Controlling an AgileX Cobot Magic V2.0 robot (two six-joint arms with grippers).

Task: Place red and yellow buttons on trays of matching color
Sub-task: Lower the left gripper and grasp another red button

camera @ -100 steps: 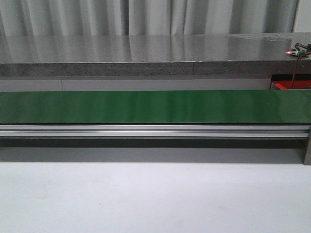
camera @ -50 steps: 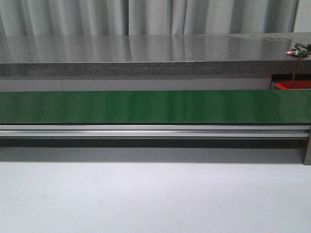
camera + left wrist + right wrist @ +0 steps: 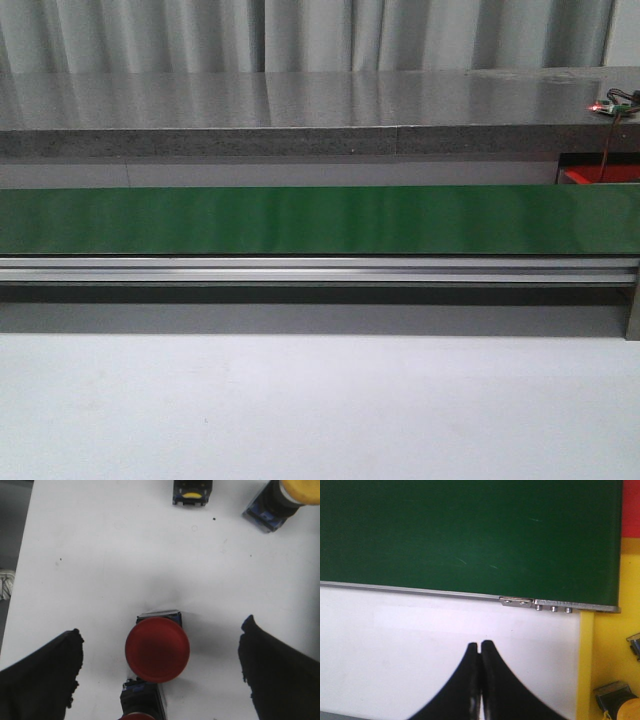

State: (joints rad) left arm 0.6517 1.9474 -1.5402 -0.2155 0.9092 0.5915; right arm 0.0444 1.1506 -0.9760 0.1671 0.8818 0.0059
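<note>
So left gripper [image 3: 160, 675] is spread wide over the white worktop [image 3: 100, 555] with the red button [image 3: 157, 650] centred between its fingers, apparently lined up for a pick, while right gripper [image 3: 480, 680] sits closed and empty beside the yellow tray [image 3: 610, 650].

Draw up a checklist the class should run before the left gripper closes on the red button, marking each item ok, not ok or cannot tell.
1. Left gripper open: ok, fingers spread wide.
2. Red button between the fingers: ok, roughly centred.
3. Fingers clear of the button: ok, white table shows on both sides.
4. Second red button close behind it: not ok, it may get caught.
5. Yellow buttons out of the way: ok.
6. Right gripper free: ok, shut on nothing.
7. Red tray clear: cannot tell, only an edge shows.
</note>
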